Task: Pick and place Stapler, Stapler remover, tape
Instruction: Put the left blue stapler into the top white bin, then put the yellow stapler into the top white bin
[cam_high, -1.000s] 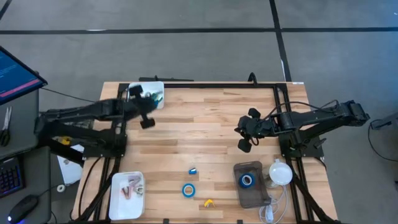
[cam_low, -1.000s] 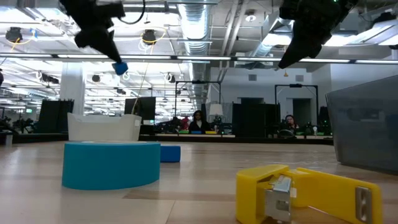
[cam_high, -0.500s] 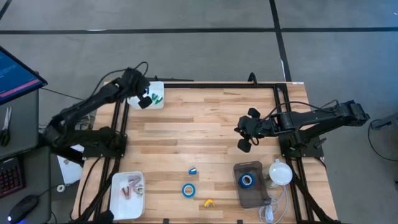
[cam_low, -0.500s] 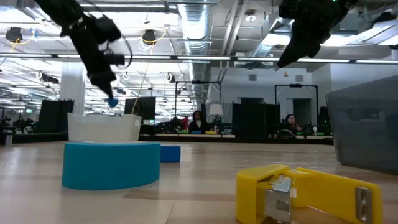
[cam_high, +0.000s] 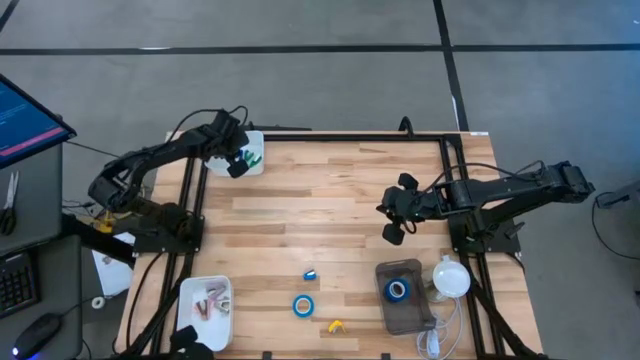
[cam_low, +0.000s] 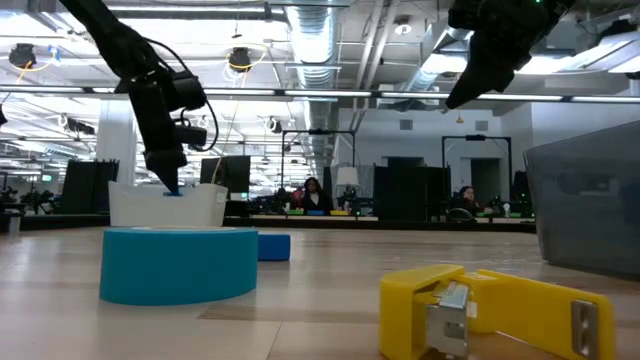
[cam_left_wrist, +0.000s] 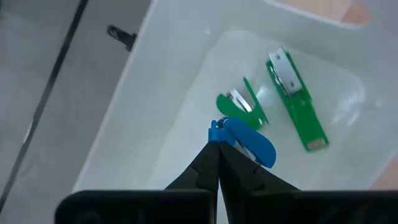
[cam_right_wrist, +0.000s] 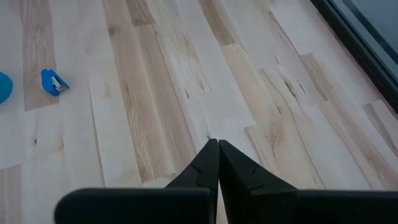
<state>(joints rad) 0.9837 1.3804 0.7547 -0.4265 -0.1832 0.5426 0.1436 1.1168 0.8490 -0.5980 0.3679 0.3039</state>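
Note:
My left gripper (cam_high: 238, 162) is down inside the white tray (cam_high: 256, 140) at the table's far left corner, shut on a blue staple remover (cam_left_wrist: 247, 140). A green staple remover (cam_left_wrist: 241, 106) and a green stapler (cam_left_wrist: 297, 107) lie on the tray's floor beside it. My right gripper (cam_high: 391, 222) hovers shut over bare wood at the table's right middle. One blue tape roll (cam_high: 302, 305) lies flat near the table's near edge. Another tape roll (cam_high: 398, 290) sits in a dark bin (cam_high: 405, 315). A small blue stapler (cam_high: 310, 274) and a yellow stapler (cam_low: 500, 310) lie close by. My left gripper pinches the blue staple remover between its two fingertips at one end (cam_left_wrist: 217, 129). The fingers come from above, pointing down into the tray. The remover sticks out sideways from the fingertips, low over the tray floor; whether it rests on the floor I cannot tell.
A second white tray (cam_high: 188, 318) with pinkish items sits at the near left corner. A white round object (cam_high: 451, 277) with a cable lies beside the dark bin. Bare wood stretches across the table's middle (cam_high: 320, 215). People sit far off in the room behind.
My left gripper has carried the blue staple remover from over the table's left side toward the far edge, then down into the far white tray. It has stayed shut on the remover throughout.

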